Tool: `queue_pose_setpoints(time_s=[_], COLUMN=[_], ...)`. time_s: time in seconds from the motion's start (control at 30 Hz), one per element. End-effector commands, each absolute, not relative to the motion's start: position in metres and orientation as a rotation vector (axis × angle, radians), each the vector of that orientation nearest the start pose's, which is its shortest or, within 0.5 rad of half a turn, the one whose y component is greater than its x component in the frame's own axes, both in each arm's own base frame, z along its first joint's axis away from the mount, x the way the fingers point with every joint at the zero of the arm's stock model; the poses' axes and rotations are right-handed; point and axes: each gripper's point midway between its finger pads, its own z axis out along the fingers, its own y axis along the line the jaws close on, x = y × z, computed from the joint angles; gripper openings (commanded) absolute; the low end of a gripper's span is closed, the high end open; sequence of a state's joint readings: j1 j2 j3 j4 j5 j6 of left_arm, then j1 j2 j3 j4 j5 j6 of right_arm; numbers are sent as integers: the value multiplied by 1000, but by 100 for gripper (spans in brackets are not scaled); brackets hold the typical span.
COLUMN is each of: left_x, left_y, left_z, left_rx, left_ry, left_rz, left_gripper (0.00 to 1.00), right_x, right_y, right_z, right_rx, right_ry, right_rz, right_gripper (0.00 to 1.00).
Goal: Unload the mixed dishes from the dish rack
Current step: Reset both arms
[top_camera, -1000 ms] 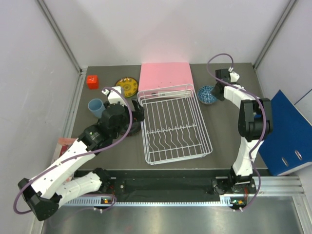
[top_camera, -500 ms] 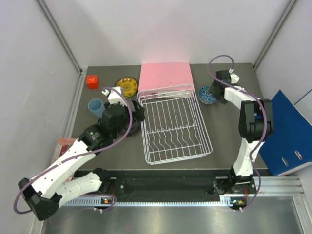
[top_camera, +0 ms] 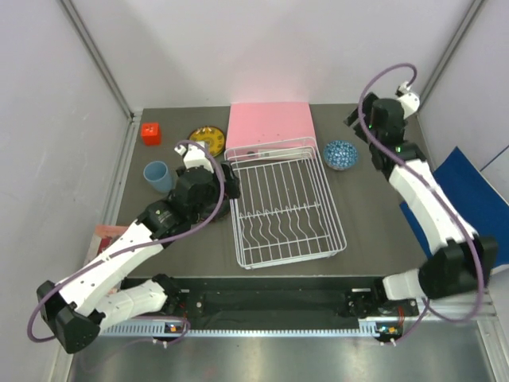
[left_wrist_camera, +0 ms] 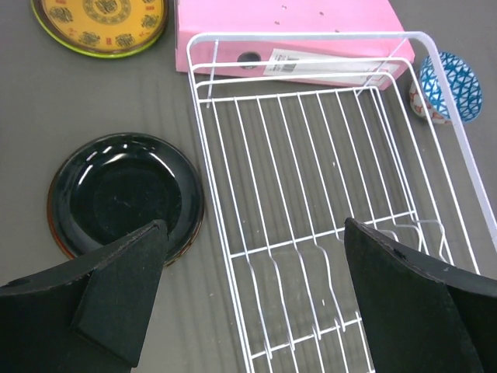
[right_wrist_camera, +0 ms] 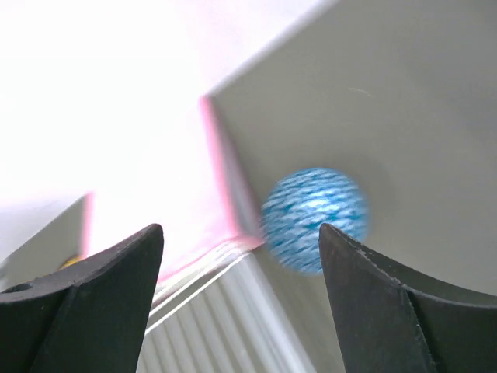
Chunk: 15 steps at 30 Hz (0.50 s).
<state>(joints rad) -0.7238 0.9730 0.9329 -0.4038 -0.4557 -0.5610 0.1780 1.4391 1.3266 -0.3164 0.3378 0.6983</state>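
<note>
Dish rack shows only bare wire; the small patterned bowl stands on the table just right of it, and the black-and-red plate lies flat just left. Left gripper and right gripper both have their jaws spread on nothing, the right one above the bowl. I judge the bowl light, rigid, glazed-slick and chippable; if I move it, I'll pinch the rim, one finger inside.

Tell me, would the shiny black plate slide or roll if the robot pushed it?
Probably slide, not roll: the black plate lies flat on the table. Its glossy surface looks slippery to pinch. It looks stiff and might chip if dropped.
</note>
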Motion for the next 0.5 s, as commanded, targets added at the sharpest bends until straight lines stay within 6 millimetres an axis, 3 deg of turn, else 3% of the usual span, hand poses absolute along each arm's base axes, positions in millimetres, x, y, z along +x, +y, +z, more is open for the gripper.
queue_pose_setpoints(time_s=[0.0,0.07,0.1,0.13,0.2,0.4,0.47], left_x=[285,286,288,290,290,285,285], left_y=[-185,-189,-191,-193,-193,-202,-201], left_z=[242,232,223,227,216,206,203], left_rx=[-117,-103,-96,-109,-108,-70,-78], left_ry=[2005,2060,2097,2103,2144,2160,2158], left_rz=[-423,-398,-373,-372,-339,-400,-404], left_gripper=[99,99,99,99,99,99,99], right_x=[389,360,339,324,300,248,241], right_y=[115,132,155,159,180,213,218], right_z=[335,344,329,337,324,305,302], right_rx=[504,443,392,380,311,125,86], right_ry=[1681,1629,1648,1619,1642,1639,1641], right_rz=[307,352,361,388,392,323,310], right_gripper=[81,81,81,81,82,82,83])
